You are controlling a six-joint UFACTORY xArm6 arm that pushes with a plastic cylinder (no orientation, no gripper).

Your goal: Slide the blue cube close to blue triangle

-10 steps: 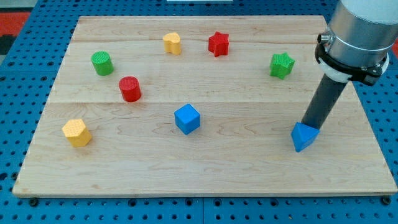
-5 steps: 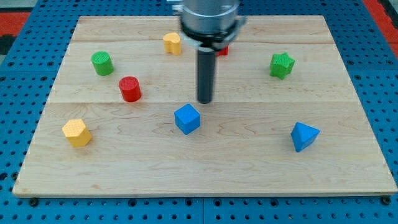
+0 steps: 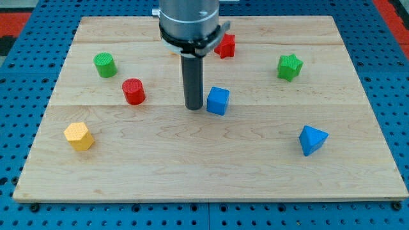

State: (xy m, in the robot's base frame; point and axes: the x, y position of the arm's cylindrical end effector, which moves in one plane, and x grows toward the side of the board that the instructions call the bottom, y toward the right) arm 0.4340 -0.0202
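My tip (image 3: 193, 107), a bare rod w/ no jaws, sits just left of blue cube (image 3: 218, 100); blue triangle (image 3: 312, 140) lies far right, slightly toward view's bottom.

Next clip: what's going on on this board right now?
A single arm with a dark rod is pushing blocks on a wooden board. My tip sits just to the view's left of the blue cube, about touching it. The blue triangle lies apart, toward the view's lower right, so the cube is not yet close to it. Red, green and yellow blocks lie scattered, away from the tip.
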